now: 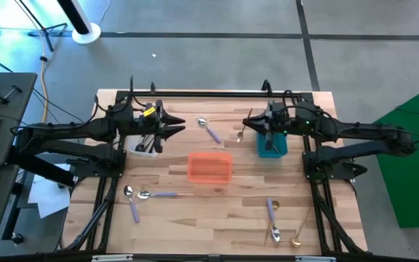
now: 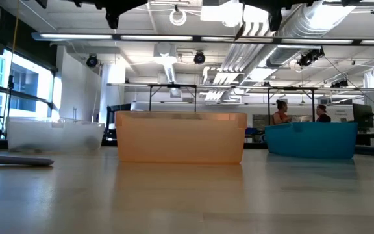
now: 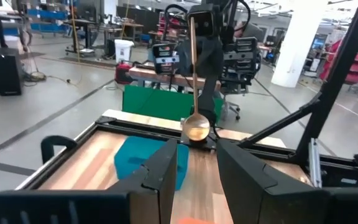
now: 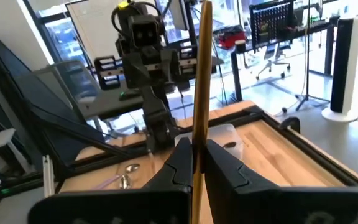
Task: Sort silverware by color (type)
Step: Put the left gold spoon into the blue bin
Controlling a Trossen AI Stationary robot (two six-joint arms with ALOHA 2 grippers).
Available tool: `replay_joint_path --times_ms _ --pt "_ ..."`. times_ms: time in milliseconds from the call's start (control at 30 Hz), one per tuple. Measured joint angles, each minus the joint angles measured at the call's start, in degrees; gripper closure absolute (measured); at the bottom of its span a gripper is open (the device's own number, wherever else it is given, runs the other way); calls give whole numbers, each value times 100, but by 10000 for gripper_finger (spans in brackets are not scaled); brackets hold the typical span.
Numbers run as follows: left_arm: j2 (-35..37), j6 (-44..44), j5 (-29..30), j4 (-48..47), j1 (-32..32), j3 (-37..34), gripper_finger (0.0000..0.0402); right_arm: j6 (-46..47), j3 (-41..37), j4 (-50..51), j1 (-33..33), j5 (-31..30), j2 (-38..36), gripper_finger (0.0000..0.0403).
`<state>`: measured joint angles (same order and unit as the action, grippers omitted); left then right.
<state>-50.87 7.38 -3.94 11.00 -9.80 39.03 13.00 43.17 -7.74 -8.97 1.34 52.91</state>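
Observation:
My right gripper (image 1: 247, 125) hangs level over the far middle of the table, beside the teal bin (image 1: 271, 144), and is shut on a gold spoon (image 3: 195, 127). My left gripper (image 3: 197, 168) faces it from above the clear bin (image 1: 142, 147), open with nothing between its fingers. An orange bin (image 1: 209, 167) stands at the table's middle. On the wood lie a lavender-handled spoon (image 1: 209, 131) at the far middle, two more (image 1: 151, 195) at the near left, and a lavender spoon (image 1: 273, 217) beside a gold one (image 1: 300, 231) at the near right. My right gripper pinches the gold spoon's handle (image 4: 199, 124) between its two fingers (image 4: 182, 163). The fingers reach level toward the table's left and lie across the handle. The spoon stands upright, lifted clear of the table, with its bowl (image 3: 196, 129) hanging at the bottom.
The three bins stand in a loose row across the table's middle and far part (image 2: 180, 136). The black frame rails (image 1: 217, 93) run along the far edge and both sides. People sit far off in the room behind the table (image 2: 281, 112).

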Motion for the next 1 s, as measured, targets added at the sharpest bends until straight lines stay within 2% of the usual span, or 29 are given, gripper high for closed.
replay_joint_path --times_ms 267,500,1000 --pt "-22 26 53 133 2 0 295 -287 -10 -69 0 120 3 398" --pt "-22 86 58 132 2 0 295 -278 -10 -169 0 519 3 393" --pt "-22 -11 56 98 2 0 295 6 -10 -166 0 527 6 398"
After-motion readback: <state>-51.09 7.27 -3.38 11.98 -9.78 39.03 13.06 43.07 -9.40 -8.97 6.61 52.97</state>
